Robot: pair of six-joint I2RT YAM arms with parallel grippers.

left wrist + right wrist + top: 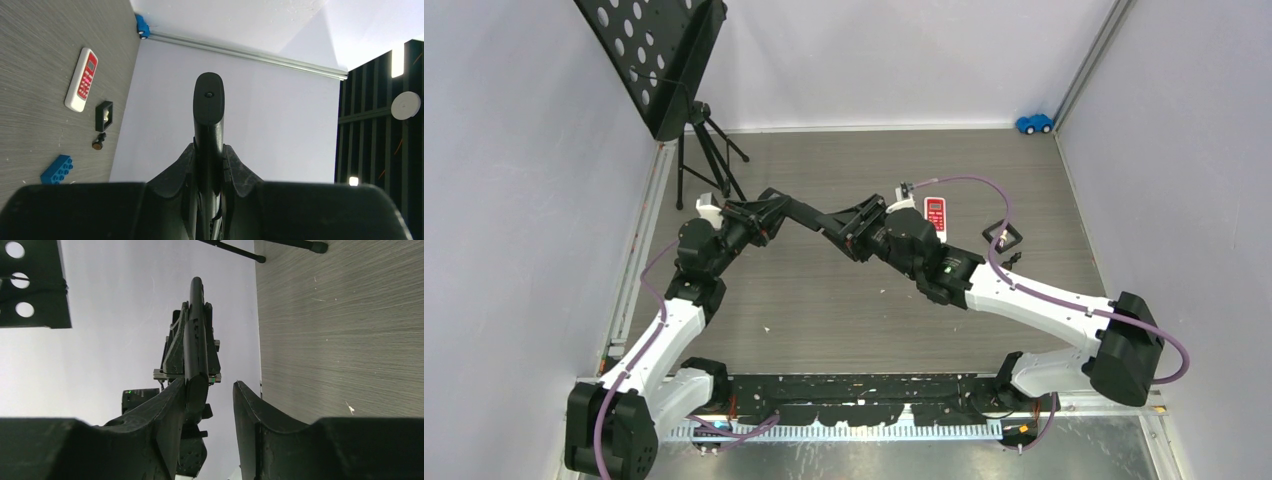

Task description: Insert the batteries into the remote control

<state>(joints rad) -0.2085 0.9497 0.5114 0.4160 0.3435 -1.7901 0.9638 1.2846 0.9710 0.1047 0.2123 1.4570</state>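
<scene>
**Black remote** (208,100): held edge-on in the air above the bench (844,300), between the two arms. No battery compartment or cover can be made out in any view.

**Left jaws:** closed on the black remote at its lower part. The far end sticks out past the fingertips.

**Right jaws:** open and holding nothing. They straddle the remote's other end, with one finger (172,405) against it and the other standing clear across a gap.

**Battery** (98,145): one small dark cylinder with an orange-brown end, probably a battery. It lies on the bench just beside a black square frame (104,115). No other batteries can be picked out.

**Other items:** white remote (935,215) with a red panel, blue block (56,169), toy car (1034,123) at the far corner.

**Step in hand (judged):** two-armed handling of the remote, either a regrasp or work on its cover. Loading has not begun.

**Next move (judged):** the right jaws should centre on the remote before closing, since contact on one side could twist it in the left grip. With the compartment open, the battery by the frame must be fetched.
</scene>
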